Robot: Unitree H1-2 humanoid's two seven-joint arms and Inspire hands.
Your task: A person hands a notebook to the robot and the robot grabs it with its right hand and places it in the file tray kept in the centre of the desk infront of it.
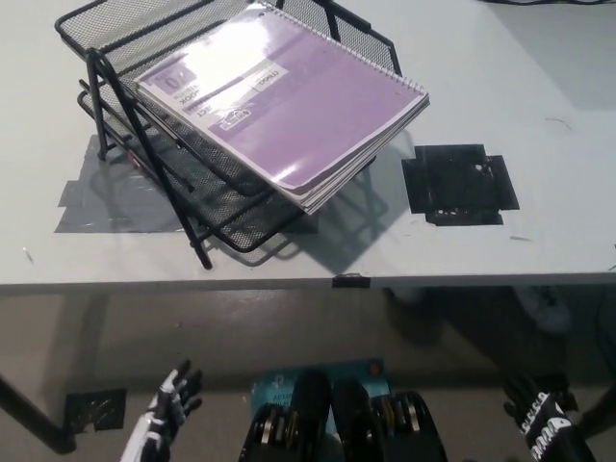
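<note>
Nearest the camera, below the front edge of the tabletop, both robot hands hang low and hold nothing. The black right robot hand shows at the bottom right with its fingers spread apart, open and empty. The white left robot hand rests at the bottom left, its fingers likewise apart and empty.

Farther out, on the grey tabletop, a black taped square lies to the right of centre, and grey tape strips lie under the left side of the tray.

Beyond those stands the black wire-mesh file tray, stacked in tiers. The purple spiral notebook lies on its top tier, tilted, with one corner and much of its right half overhanging the tray's front right edge toward the taped square. Its spiral binding runs along the far right edge, and its long axis runs diagonally from far left to near right.

From the right robot hand, the notebook lies up and to the left, well apart, across the table edge. The overhanging corner is the part closest to that hand, and the left robot hand is judged somewhat nearer to it than the right. The placing looks done, though the notebook sits askew, not squarely inside the tier.
</note>
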